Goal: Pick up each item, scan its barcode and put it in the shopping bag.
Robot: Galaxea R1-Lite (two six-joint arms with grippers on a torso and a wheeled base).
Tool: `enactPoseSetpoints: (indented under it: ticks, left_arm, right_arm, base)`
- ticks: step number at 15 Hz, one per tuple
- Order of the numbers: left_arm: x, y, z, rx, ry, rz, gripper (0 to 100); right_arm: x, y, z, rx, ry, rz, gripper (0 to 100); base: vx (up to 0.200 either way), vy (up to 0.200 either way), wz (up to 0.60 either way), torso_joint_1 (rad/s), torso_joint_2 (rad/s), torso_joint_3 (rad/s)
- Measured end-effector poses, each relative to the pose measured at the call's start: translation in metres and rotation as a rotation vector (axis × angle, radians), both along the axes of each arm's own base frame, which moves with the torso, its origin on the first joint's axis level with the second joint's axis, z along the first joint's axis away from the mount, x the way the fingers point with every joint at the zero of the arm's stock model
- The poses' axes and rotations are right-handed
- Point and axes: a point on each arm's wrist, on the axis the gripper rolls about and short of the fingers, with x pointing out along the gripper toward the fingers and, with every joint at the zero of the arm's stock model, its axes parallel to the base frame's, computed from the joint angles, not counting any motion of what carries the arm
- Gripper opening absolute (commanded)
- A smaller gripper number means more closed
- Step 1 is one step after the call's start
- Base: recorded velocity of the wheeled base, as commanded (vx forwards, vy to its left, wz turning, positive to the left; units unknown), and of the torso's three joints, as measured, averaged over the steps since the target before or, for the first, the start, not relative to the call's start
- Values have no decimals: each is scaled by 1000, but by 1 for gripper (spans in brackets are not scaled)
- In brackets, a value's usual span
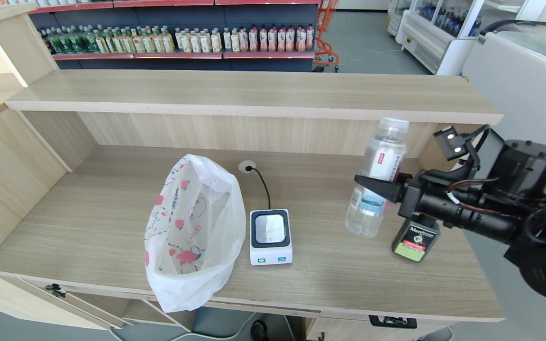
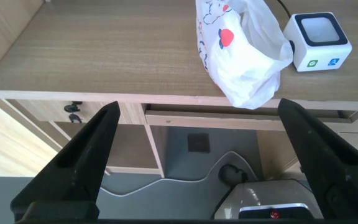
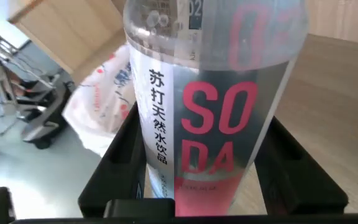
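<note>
The right arm is stretched in over the desk's [image 1: 88,222] right edge, and its right gripper [image 1: 377,187] is clamped around the bottle's [image 1: 386,156] middle. The bottle is held almost upright there; clear plastic, a clear cap and a white-and-red label are seen. The left gripper [image 2: 199,109] is held in front of the front edge, fingers apart.

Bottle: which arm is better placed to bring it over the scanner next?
Right. The right gripper holds the bottle upright, near the scanner; the left gripper hangs open and empty before the counter.
</note>
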Motion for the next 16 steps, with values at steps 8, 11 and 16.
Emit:
enactPoseSetpoints:
  ticks: [8,11,16]
  left_arm:
    - [0,0,0,0,0,0,100]
    - [0,0,0,0,0,0,100]
    - [0,0,0,0,0,0,100]
  right_arm:
    - [-72,-14,79,227,102,341,0]
    - [-91,-19,94,303,195,414,0]
    - [-134,-26,125,398,314,605,0]
  base:
    - [0,0,0,0,0,0]
    - [0,0,0,0,0,0]
    - [0,0,0,0,0,0]
